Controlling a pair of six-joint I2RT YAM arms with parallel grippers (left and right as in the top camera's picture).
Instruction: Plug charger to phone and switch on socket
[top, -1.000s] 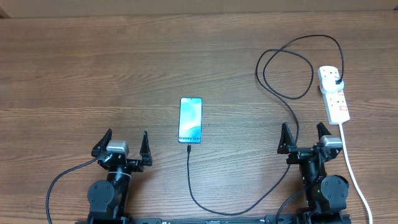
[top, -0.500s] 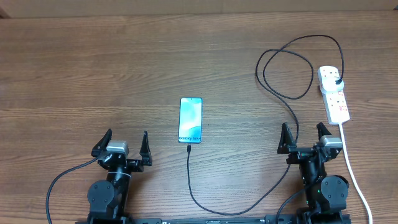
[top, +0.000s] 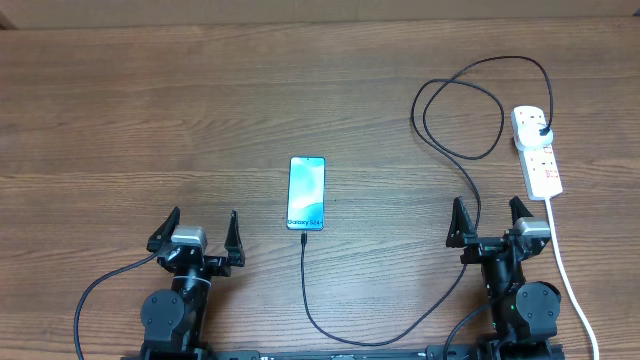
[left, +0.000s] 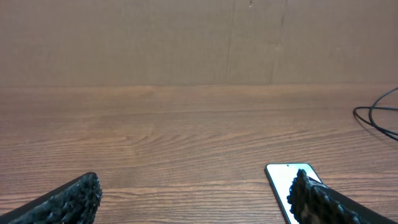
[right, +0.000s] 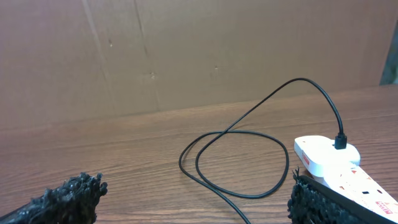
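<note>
The phone (top: 307, 192) lies flat mid-table, its blue-teal screen lit; its top end shows in the left wrist view (left: 285, 177). The charger, a thin black cable (top: 465, 158), loops from its black plug in the socket (top: 537, 150), a white power strip at right, round the table's front to a tip (top: 303, 238) that lies just below the phone's lower edge. Whether the tip is in the phone is too small to tell. My left gripper (top: 197, 234) stands open left of the phone. My right gripper (top: 488, 219) stands open beside the socket (right: 329, 157), over the cable (right: 249, 163).
The socket's thick white cord (top: 568, 275) runs down the right side past my right arm. A brown cardboard wall (left: 199, 40) stands behind the wooden table (top: 150, 120).
</note>
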